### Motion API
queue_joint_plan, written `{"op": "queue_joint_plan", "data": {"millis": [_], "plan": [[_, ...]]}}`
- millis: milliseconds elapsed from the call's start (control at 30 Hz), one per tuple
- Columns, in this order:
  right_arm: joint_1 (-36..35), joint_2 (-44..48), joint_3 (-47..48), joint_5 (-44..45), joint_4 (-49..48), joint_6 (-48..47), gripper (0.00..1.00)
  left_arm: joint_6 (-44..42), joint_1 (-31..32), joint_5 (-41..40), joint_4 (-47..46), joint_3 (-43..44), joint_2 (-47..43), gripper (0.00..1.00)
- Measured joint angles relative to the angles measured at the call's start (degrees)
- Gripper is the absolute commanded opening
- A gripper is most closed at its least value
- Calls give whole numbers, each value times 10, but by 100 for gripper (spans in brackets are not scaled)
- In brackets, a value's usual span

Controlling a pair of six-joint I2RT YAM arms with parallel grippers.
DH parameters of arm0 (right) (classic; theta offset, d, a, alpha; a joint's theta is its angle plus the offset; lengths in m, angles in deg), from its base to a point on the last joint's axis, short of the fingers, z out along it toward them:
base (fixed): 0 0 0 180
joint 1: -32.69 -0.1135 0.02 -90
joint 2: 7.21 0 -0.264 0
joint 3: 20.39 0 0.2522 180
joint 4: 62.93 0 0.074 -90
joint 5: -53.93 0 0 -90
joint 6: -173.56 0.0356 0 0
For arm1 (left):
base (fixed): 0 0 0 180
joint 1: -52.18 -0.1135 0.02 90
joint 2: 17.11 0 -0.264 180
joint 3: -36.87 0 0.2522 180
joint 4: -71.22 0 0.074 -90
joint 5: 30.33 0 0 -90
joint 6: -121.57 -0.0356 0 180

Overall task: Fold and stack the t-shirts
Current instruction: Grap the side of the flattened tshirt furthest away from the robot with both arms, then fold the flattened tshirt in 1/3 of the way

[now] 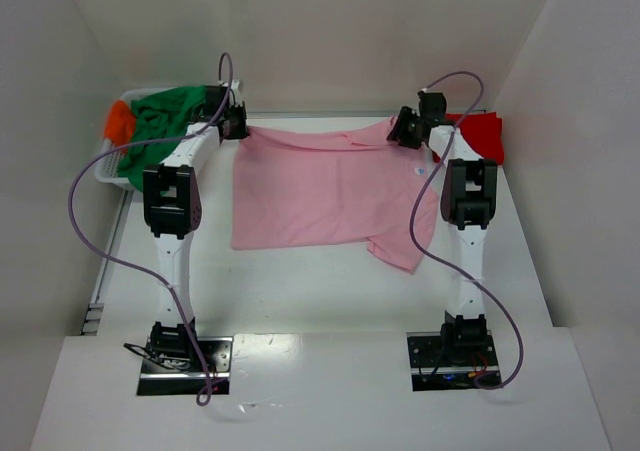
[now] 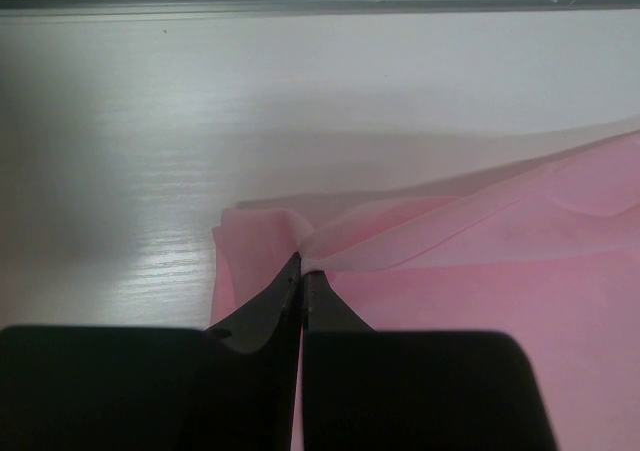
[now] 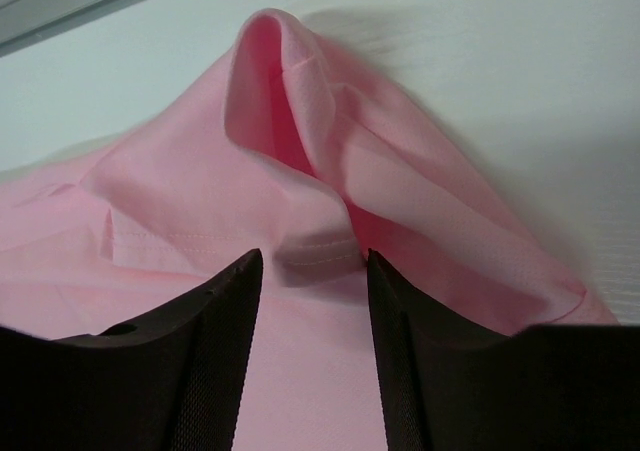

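Observation:
The light pink t-shirt (image 1: 320, 191) lies spread on the white table, with one sleeve sticking out at its near right. My left gripper (image 1: 236, 126) is at the shirt's far left corner. In the left wrist view this left gripper (image 2: 303, 266) is shut on a pinched edge of the pink cloth (image 2: 480, 291). My right gripper (image 1: 405, 131) is at the far right corner. In the right wrist view its jaws (image 3: 310, 256) stand apart, with a raised fold and hem of the pink shirt (image 3: 200, 191) between them.
A white basket (image 1: 110, 166) at the far left holds the green t-shirt (image 1: 160, 121) and the orange one (image 1: 118, 123). The red t-shirt (image 1: 482, 131) lies at the far right behind my right arm. White walls close in the table at the back and both sides.

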Motion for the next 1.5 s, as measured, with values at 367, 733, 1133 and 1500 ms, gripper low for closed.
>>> {"op": "queue_joint_plan", "data": {"millis": [367, 733, 1133, 1500], "plan": [[0, -23, 20, -9, 13, -1, 0, -10, 0, 0, 6, 0, 0, 0], [3, -17, 140, -4, 53, -1, 0, -10, 0, -10, 16, 21, 0, 0], [4, 143, -6, -13, 54, 0, 0, -9, 0, -53, 48, 34, -10, 0], [4, 361, -292, -19, -2, 28, 0, -63, -4, -68, 74, 32, -21, 0]]}}
